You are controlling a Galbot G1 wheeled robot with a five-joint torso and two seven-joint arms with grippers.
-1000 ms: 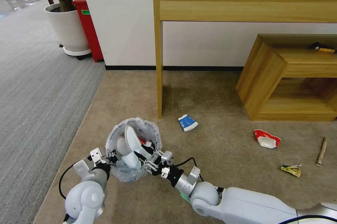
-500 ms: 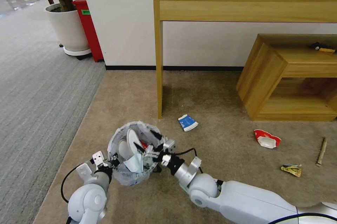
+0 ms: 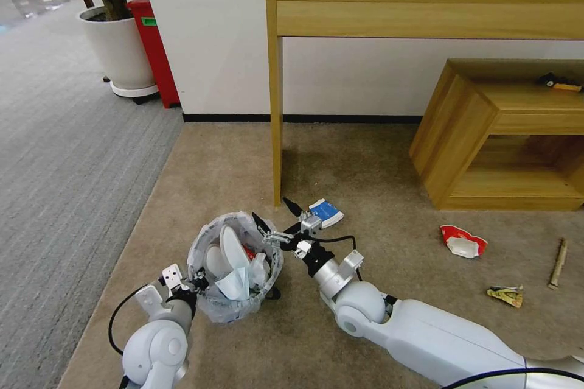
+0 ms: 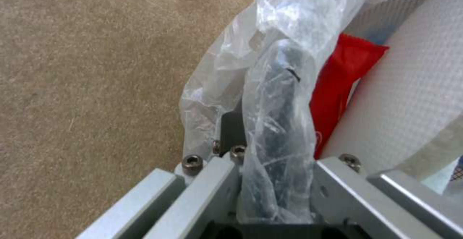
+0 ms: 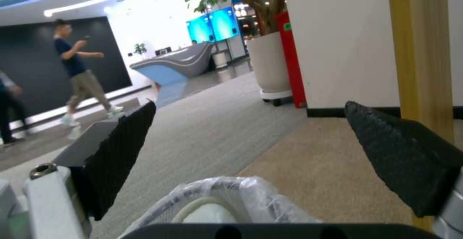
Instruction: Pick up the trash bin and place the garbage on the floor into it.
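**Empty right gripper over the bin, carton next in line**

Judged from the layout, time to go for the blue-and-white flattened carton (image 3: 325,212), lying on the beige short-pile carpet floor (image 3: 377,170) just beside the right gripper (image 3: 272,211). Best to clear the bin's far rim first, then swing toward the carton and come down with one black fingertip on each side of its short edges. Low and flat on the pile, so likely needs pressing into the carpet a little before closing. Keep away from the pale wooden table leg (image 3: 275,133) close behind it.

Right gripper: spread wide and holding nothing, textured black pads (image 5: 120,152) well apart, poised above the far rim of the small round black trash bin with the crinkled whitish plastic liner (image 3: 201,243). Arm stretched out low over the carpet from the robot's right, wrist angled up and forward toward the table.

Left gripper (image 3: 190,282): clamped on the bin's near rim, with liner plastic bunched between the metal fingers. Forearm low at the carpet edge, carrying the bin tilted slightly toward the robot. Hold it level and steady while the other arm works.

Already inside the bin: white fabric slippers (image 3: 228,249), a red wrapper (image 4: 345,69) and a pale blue mask (image 3: 234,284). On the carpet well to the right: a crushed red-and-white cup (image 3: 462,241), a crumpled yellowish wrapper (image 3: 505,294) and a wooden stick (image 3: 556,264).
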